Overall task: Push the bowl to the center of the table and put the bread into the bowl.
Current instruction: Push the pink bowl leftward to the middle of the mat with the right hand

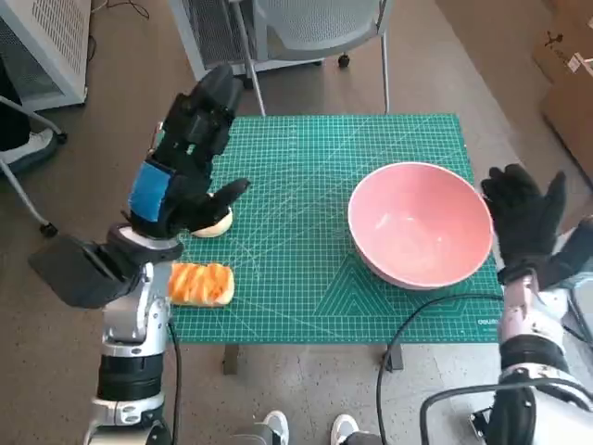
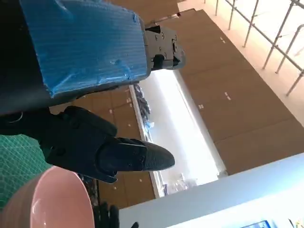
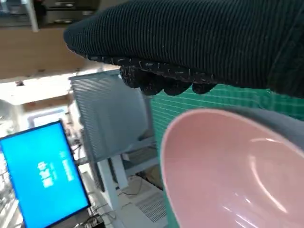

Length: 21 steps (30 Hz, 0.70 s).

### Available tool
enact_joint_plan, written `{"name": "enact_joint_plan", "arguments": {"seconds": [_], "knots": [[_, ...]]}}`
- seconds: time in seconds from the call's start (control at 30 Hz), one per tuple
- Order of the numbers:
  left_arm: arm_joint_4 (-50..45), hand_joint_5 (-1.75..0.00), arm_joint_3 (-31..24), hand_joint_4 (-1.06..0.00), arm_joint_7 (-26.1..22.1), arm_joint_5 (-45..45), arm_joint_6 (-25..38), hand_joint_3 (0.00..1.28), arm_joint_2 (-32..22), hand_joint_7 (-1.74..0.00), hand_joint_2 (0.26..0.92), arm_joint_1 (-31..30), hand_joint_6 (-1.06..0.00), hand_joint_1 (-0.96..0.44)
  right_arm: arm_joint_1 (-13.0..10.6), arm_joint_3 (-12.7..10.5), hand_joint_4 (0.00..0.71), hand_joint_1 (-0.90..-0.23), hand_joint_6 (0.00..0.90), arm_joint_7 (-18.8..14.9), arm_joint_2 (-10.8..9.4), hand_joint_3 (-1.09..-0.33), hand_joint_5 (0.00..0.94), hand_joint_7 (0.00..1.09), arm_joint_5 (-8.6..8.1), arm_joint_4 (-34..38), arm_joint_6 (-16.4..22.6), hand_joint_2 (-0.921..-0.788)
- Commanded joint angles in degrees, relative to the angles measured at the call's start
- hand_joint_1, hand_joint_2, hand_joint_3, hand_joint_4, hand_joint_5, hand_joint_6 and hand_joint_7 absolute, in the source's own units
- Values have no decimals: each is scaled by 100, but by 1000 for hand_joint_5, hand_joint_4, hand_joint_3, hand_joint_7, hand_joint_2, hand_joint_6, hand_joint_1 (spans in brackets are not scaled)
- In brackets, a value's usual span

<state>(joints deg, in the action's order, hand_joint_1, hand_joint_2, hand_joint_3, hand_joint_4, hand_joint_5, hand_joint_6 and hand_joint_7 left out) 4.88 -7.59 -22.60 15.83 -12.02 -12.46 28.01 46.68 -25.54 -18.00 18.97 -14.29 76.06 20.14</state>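
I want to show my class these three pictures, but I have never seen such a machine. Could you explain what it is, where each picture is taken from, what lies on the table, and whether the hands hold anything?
This is a humanoid robot at a small table. The large picture looks down from a camera on its head; the other two come from cameras behind each hand, so they look tilted.

The left hand, black with blue tape, hangs above the green mat and holds nothing. The right hand, in a black glove, has its fingers spread beside the pink bowl, also holding nothing.

On the mat lie the empty bowl, toward the robot's right, an orange-topped piece of bread near the left edge, and a pale round bun partly hidden under the left hand.
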Motion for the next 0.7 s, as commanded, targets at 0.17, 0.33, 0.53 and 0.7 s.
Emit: {"name": "enact_joint_plan", "arguments": {"seconds": [0.17, 0.33, 0.53, 0.7], "knots": [[-294, -4, -65, -13, 89, -46, 78, 309, -141, -353, 886, -212, 1, -482, -27, -6, 291, -534, 428, 124, -398, -830, 20, 21, 68, 70, -225, -921], [-403, -4, -92, -14, 123, -43, 147, 307, -211, -363, 887, -280, 1, -480, 53, 38, 290, -536, 420, 58, -588, -790, 10, 13, 122, 53, -196, -921], [-500, -6, -125, -18, 165, -104, 170, 302, -288, -370, 888, -356, 1, -481, 142, 119, 292, -556, 415, 59, -739, -781, 8, 10, 232, 60, -194, -921], [-612, -7, -168, -21, 226, -141, 198, 295, -357, -374, 892, -463, 1, -505, 268, 125, 319, -557, 446, 28, -921, -782, 18, 24, 226, 48, -206, -921]]}}
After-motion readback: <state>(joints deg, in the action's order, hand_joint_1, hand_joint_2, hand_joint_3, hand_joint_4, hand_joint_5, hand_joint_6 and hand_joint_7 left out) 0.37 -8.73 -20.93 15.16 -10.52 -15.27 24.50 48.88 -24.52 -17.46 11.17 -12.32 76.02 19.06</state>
